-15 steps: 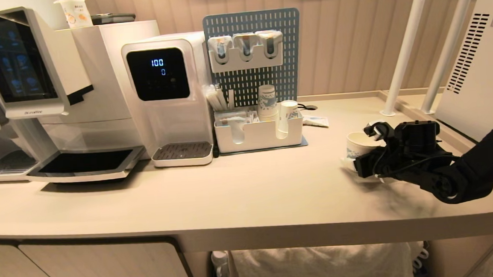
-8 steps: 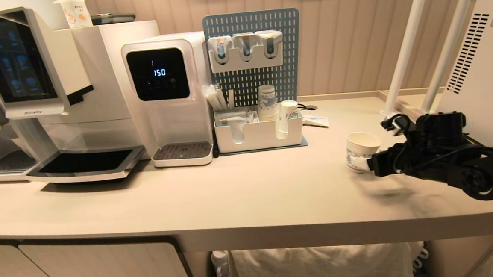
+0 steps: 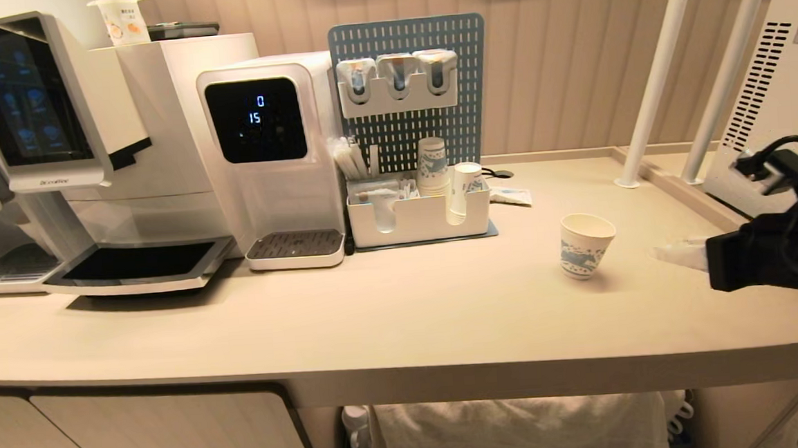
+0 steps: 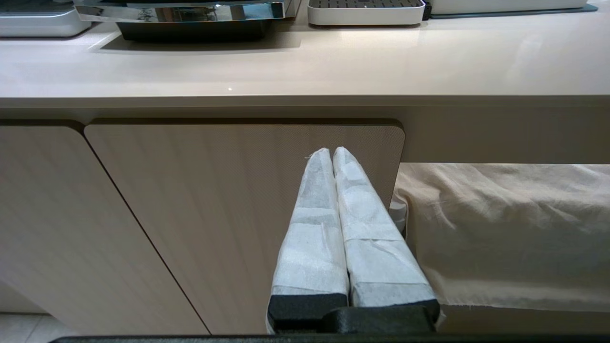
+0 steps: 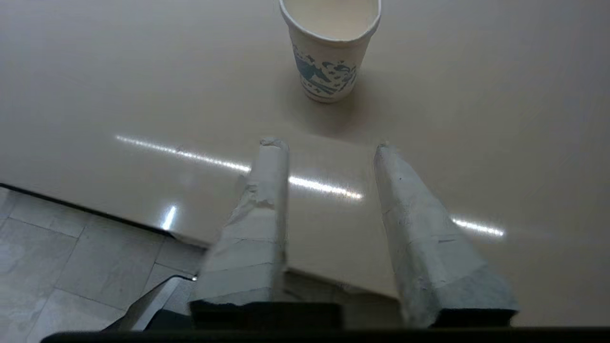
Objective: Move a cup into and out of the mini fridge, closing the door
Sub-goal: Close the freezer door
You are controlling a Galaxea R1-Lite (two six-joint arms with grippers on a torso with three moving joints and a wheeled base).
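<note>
The cup [image 3: 586,244] has been released upright on the counter [image 3: 404,307] and the right gripper [image 5: 329,147], jaws spread and empty, withdrawn well clear, so the task looks finished.

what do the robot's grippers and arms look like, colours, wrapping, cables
Both grippers have two long tapering fingers wrapped in white cloth-like tape over black bases: the left gripper and the right gripper. In the head view the right gripper sits on a black wrist housing with a looping black cable over it.
</note>
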